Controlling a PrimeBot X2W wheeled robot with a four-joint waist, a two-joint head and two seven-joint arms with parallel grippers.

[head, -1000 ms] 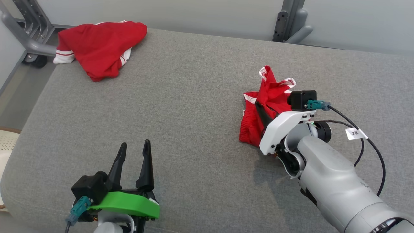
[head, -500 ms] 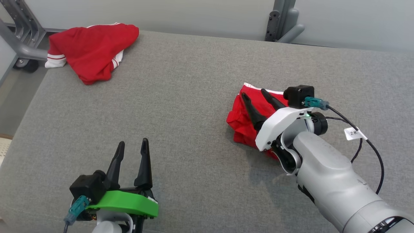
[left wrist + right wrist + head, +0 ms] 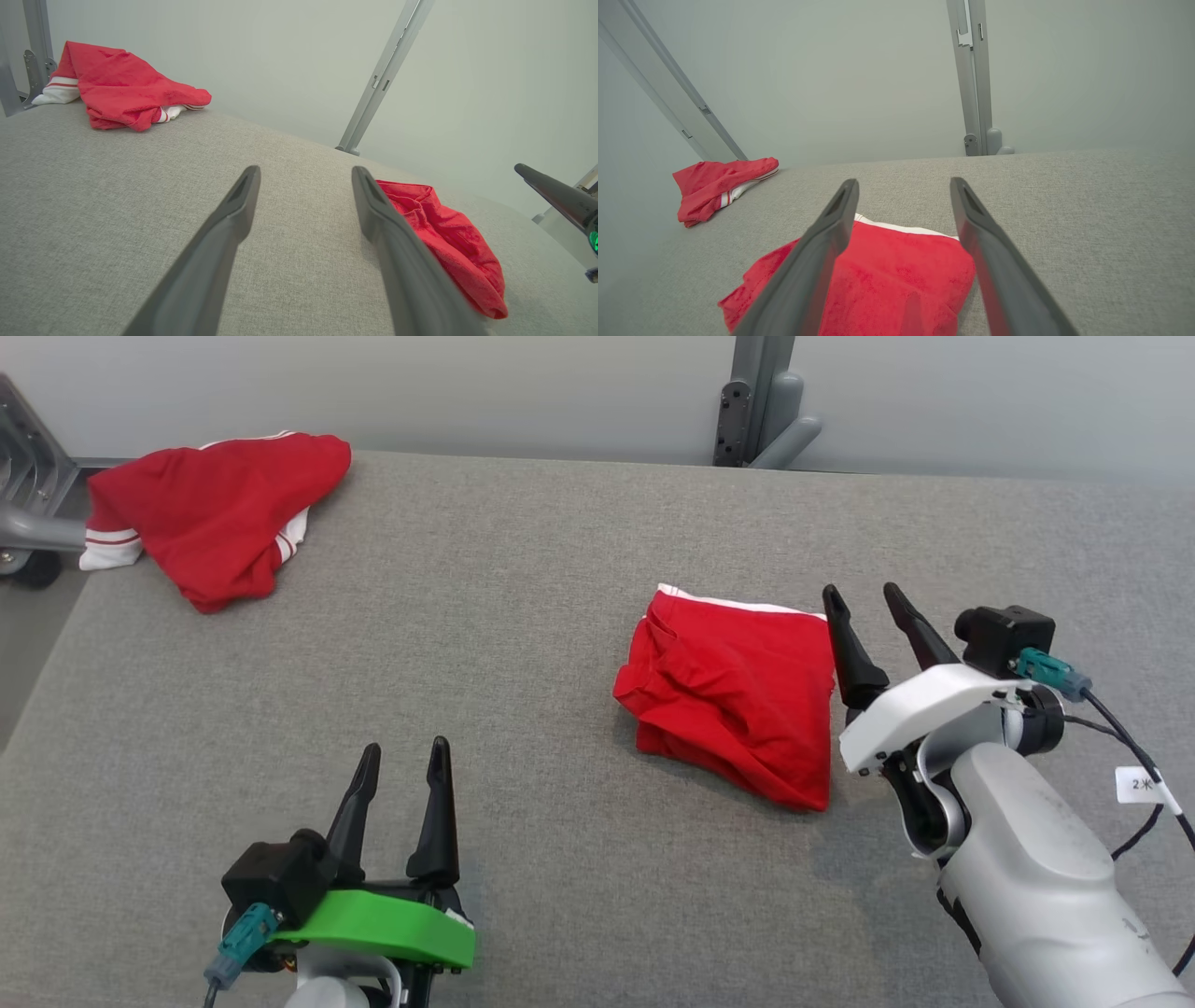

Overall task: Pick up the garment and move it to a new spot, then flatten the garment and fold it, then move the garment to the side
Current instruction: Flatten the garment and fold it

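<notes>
The garment [image 3: 733,695] is a crumpled red piece with a white trim along its far edge, lying loose on the grey padded table [image 3: 523,616], right of centre. My right gripper [image 3: 861,590] stands open just beside its right edge, above the cloth, with nothing between its fingers. In the right wrist view the garment [image 3: 901,275] lies below and between the spread fingers of that gripper [image 3: 904,182]. My left gripper [image 3: 406,747] is open and empty near the front left, well apart from the garment [image 3: 444,242].
A second red garment with white stripes [image 3: 215,513] is heaped on the table's far left corner. A grey metal post [image 3: 756,401] rises behind the far edge, and a metal frame [image 3: 28,513] stands off the left side. Bare grey surface lies between the two garments.
My right gripper has opened and let go of the garment, then drawn back to the right. The cloth has dropped into a low heap. The head camera has shifted.
</notes>
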